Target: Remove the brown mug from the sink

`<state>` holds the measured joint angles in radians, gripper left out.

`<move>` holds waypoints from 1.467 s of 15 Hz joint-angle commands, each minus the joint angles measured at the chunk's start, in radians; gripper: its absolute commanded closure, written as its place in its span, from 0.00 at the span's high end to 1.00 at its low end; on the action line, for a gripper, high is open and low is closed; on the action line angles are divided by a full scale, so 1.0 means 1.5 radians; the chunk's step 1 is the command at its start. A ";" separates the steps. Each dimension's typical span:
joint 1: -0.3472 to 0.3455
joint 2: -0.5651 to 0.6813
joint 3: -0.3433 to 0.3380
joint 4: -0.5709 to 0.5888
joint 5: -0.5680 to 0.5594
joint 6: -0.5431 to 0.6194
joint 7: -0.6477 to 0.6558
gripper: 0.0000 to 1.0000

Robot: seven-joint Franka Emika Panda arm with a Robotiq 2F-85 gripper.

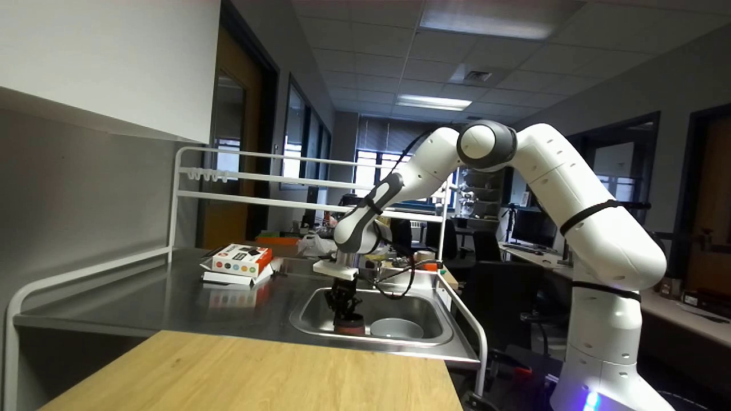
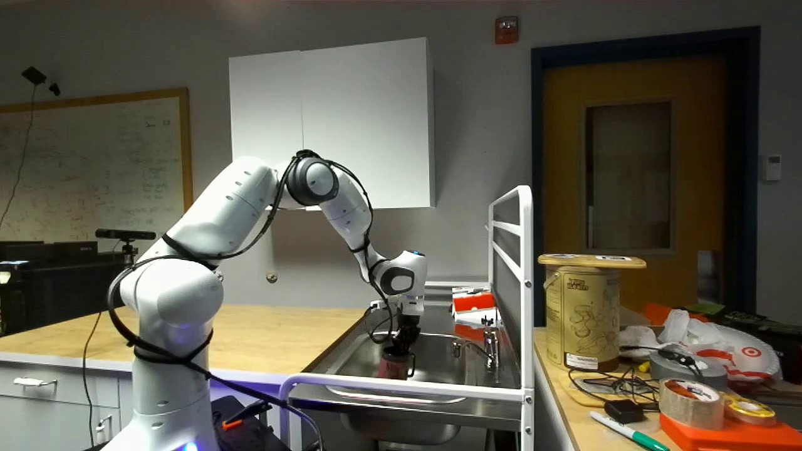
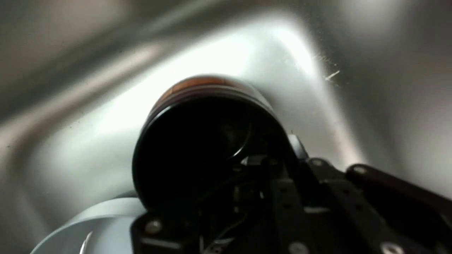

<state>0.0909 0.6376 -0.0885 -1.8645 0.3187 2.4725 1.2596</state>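
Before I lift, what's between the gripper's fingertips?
In the wrist view, the wall of the brown mug: one fingertip inside, one outside. Whether they are closed on it is unclear.

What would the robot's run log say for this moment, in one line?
brown mug: in sink | gripper: at mug rim, grip unclear | grey bowl: beside mug | removal: not done

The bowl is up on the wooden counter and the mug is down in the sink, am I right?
Not quite: you have the bowl in the wrong place. It is in the sink too, beside the mug, as the wrist view shows. The mug is in the sink, just as you said.
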 commanded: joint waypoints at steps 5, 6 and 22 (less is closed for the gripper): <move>-0.028 -0.162 0.001 -0.053 -0.007 0.018 -0.024 0.05; -0.034 -0.175 0.004 -0.048 -0.004 0.020 -0.034 0.05; -0.109 -0.119 0.020 0.456 -0.034 -0.324 -0.199 0.06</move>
<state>-0.0154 0.3542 -0.0897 -1.3787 0.1712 2.0975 1.0530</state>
